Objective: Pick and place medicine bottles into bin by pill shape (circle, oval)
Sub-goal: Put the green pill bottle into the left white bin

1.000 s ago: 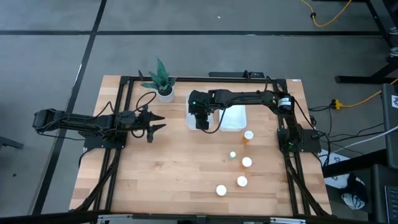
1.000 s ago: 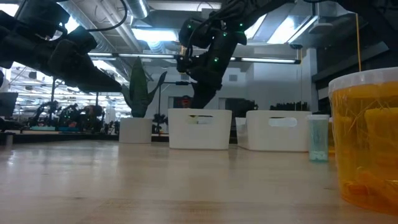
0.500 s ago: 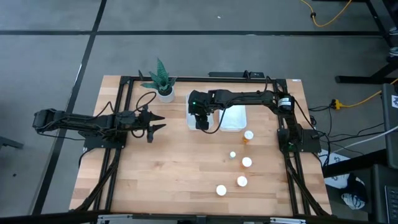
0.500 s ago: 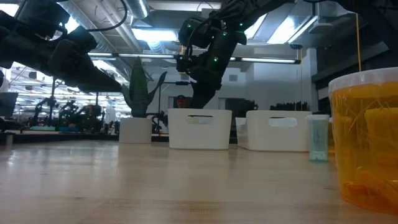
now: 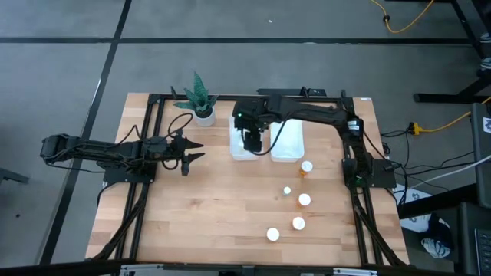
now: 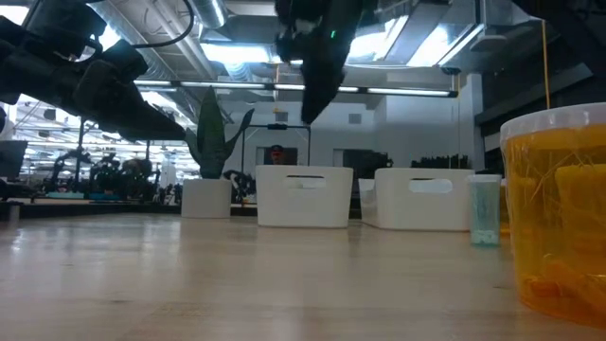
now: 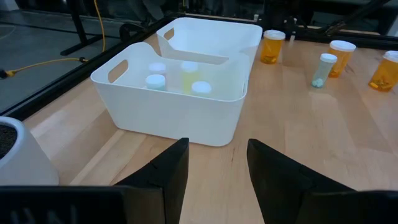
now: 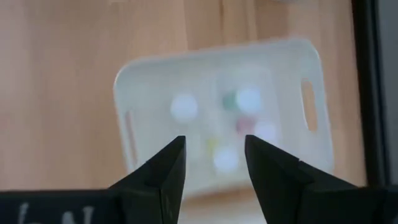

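Table [image 5: 199, 207] of pale wood is seen carrying two white bins side by side at its far middle. The left bin [image 5: 244, 147] holds several white-capped bottles [image 7: 174, 74]; the right bin [image 5: 288, 144] lies just beside it. The right gripper [image 5: 253, 140] is held above the left bin, its fingers [image 8: 163, 171] parted with nothing between them. The left gripper [image 5: 192, 154] is parked over the table's left part, its jaws apart and empty. A potted plant [image 5: 201, 101] is set left of the bins. Five bottles are left standing on the table's right near part, an amber one [image 5: 306, 169] nearest the bins and a small pale one [image 5: 287, 191] beside it.
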Tool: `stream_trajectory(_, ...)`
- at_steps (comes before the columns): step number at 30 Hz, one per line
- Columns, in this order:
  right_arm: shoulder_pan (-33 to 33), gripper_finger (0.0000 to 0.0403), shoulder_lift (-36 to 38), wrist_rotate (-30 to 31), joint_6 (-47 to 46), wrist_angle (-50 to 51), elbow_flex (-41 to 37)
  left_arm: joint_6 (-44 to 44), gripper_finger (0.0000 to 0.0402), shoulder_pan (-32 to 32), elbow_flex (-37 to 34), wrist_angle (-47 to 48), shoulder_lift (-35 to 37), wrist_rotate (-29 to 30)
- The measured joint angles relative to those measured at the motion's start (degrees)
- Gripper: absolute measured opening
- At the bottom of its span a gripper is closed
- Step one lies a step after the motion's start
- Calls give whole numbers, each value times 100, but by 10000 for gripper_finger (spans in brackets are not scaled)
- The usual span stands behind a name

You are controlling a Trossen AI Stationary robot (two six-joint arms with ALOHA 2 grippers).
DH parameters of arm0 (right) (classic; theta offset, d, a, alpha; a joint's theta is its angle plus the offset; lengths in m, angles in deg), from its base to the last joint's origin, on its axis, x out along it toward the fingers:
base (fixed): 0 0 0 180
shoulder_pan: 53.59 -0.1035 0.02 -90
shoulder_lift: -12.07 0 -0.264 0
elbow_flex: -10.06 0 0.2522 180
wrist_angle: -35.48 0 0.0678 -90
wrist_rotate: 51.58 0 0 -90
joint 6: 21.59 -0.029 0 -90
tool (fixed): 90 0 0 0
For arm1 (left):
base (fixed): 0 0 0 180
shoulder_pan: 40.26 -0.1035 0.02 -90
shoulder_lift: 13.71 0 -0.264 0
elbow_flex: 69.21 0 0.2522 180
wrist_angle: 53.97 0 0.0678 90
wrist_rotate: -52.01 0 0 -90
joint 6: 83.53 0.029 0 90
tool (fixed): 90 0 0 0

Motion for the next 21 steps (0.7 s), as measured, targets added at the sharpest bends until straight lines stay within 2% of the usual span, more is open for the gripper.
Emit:
stream_trajectory(7, -314, 168, 2, -16, -435, 2306, 1137, 1, 155, -1, 0, 0, 0, 0)
stream_trajectory(9, -447, 168, 51, -23, -515, 2306, 1162, 0, 155, 0, 0, 0, 0, 0)
stream_trajectory(13, -792, 168, 316, -342, -440, 2312, 944, 1, 155, 1, 0, 4, 0, -1)
stream_trajectory(16, -1073, 168, 566, -366, -437, 2293, 572, 1, 155, 1, 0, -7, 0, 0)
stream_trajectory(21, -1561, 168, 1178, -358, -628, 2202, -476, 1, 155, 1, 0, -7, 0, 0)
